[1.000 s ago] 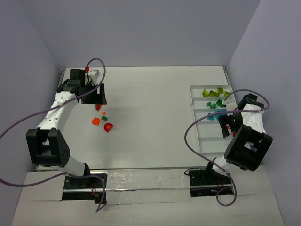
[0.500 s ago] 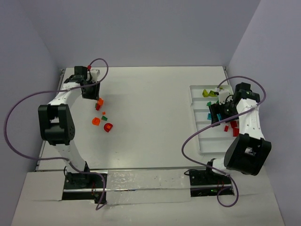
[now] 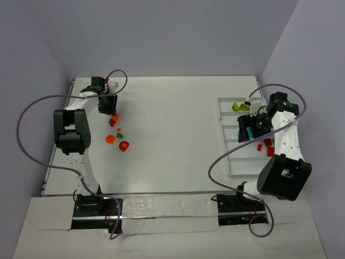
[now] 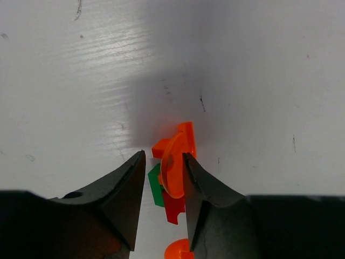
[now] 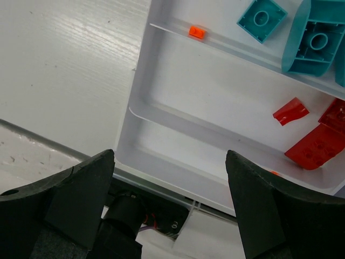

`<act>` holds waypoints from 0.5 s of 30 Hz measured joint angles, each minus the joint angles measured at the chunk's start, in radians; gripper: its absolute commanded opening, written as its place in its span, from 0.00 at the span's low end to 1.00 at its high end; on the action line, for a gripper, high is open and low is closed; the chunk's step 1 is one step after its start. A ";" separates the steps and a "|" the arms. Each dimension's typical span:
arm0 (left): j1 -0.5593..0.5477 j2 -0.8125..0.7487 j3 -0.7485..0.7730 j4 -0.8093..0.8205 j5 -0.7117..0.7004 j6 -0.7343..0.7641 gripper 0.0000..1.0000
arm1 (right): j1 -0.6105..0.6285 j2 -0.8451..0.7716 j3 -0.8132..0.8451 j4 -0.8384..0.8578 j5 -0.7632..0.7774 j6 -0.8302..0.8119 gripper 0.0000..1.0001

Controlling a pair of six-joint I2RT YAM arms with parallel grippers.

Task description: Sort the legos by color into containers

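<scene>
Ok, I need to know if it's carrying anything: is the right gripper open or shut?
Open. The right gripper has its fingers wide apart with nothing between them; the white tray with some legos shows below.

At upper left the left gripper [image 3: 108, 106], red, orange, green legos [image 3: 109, 139] just below it, white tray [image 3: 240, 161] at right, right gripper [image 3: 249, 127] over it.

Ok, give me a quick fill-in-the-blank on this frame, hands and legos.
1. Between the fingers of the left hand lies an ___ lego.
2. The right hand hangs over the tray with its fingers wide ___.
3. Beside the red legos, the larger legos in the next compartment are ___.
Missing: orange; open; teal.
</scene>
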 measured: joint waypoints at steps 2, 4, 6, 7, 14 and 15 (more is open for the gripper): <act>0.000 0.012 0.001 0.000 0.000 -0.002 0.38 | 0.005 0.000 0.010 -0.004 -0.005 0.005 0.91; 0.000 0.018 0.001 0.000 0.000 -0.007 0.35 | 0.015 0.000 0.019 -0.005 -0.008 0.013 0.91; 0.000 0.019 0.001 0.001 0.000 -0.017 0.33 | 0.034 0.001 0.026 -0.005 -0.010 0.022 0.91; 0.000 0.019 0.001 0.002 0.000 -0.020 0.31 | 0.047 0.002 0.029 -0.005 -0.012 0.026 0.91; 0.000 0.019 0.001 0.008 0.000 -0.030 0.17 | 0.118 0.008 0.030 -0.002 -0.025 0.059 0.91; 0.000 0.019 0.001 0.009 0.000 -0.031 0.14 | 0.125 0.009 0.030 -0.002 -0.025 0.063 0.91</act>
